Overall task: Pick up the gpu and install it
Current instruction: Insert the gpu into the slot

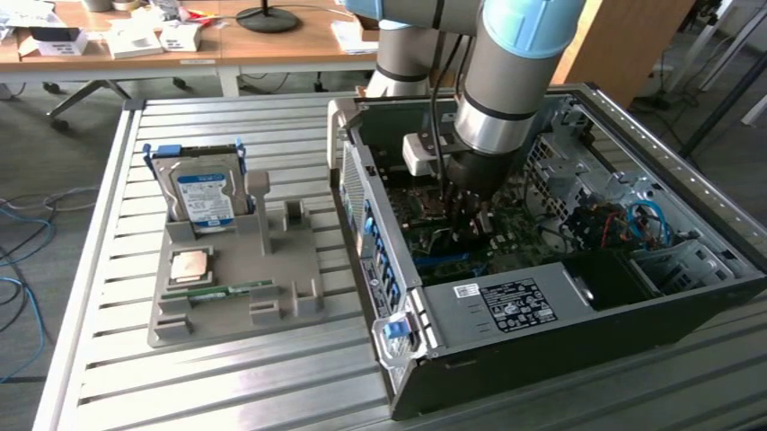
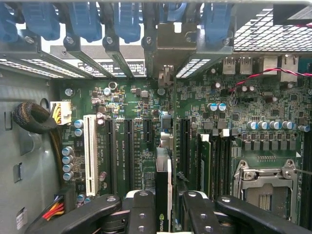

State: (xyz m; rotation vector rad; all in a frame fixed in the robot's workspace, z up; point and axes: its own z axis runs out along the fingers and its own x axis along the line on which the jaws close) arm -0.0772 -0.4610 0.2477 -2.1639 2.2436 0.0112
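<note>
Gripping the gpu edge-on in the closed hand, low over the motherboard inside the computer case. Line the card edge parallel with the black expansion slots; press down evenly, without tilt.

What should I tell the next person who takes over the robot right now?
The gripper is shut on the graphics card, deep inside the open computer case.
Card: standing on edge, lined up with the long slots of the green board.
Done: card picked up and brought into the case. The hard drive and memory stick sit on the grey tray.
Left: I cannot tell if the card is pushed fully in; it is not yet let go.
</note>
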